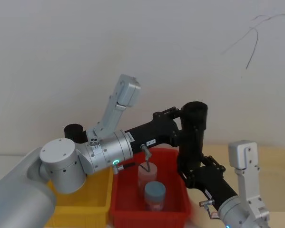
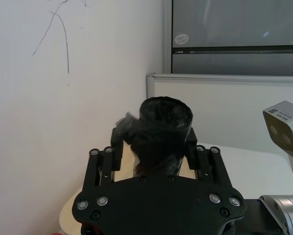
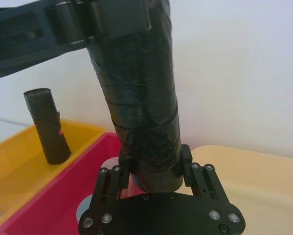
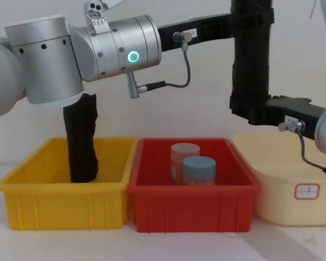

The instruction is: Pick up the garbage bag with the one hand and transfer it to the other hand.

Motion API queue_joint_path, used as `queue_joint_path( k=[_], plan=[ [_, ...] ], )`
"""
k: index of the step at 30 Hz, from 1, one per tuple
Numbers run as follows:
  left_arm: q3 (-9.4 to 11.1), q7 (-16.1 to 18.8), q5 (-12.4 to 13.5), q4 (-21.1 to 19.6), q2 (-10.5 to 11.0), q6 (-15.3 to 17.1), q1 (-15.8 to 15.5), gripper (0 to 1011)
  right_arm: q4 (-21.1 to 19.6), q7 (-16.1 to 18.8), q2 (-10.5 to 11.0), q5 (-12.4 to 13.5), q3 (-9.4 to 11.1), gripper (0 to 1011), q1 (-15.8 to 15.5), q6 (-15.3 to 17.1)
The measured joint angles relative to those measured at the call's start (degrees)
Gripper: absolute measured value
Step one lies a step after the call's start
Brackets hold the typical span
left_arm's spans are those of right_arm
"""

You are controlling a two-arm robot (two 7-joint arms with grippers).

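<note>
We see the left gripper (image 2: 153,147) clamped on the top of the tall smooth black plastic garbage bag roll (image 4: 251,60). The right gripper (image 3: 153,169) is clamped on its lower end. The roll hangs upright over the right edge of the red plastic bin (image 4: 192,206), with open air around it. The bin holds two jars: a pale-lidded clear jar (image 4: 184,155) and a blue-lidded jar (image 4: 199,169). One shorter bumpy black roll (image 4: 82,141) stands in the yellow plastic bin (image 4: 65,206) on the left, and one cream tub (image 4: 277,190) sits on the right.
</note>
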Motion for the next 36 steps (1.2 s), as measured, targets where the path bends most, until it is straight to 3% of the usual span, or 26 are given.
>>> queue_joint_path(
  k=[11,36],
  plan=[
    [0.03,-0.33,-0.43,0.15,0.0,0.11,-0.13,1000,0.63,-0.43,-0.32,-0.31,0.5,592,0.41,-0.02],
    [-0.44,-0.58,-1.57,-0.71,0.71,-0.21,0.65,1000,5.76,-3.45,-1.61,-2.07,3.57,592,4.14,-1.0]
  ],
)
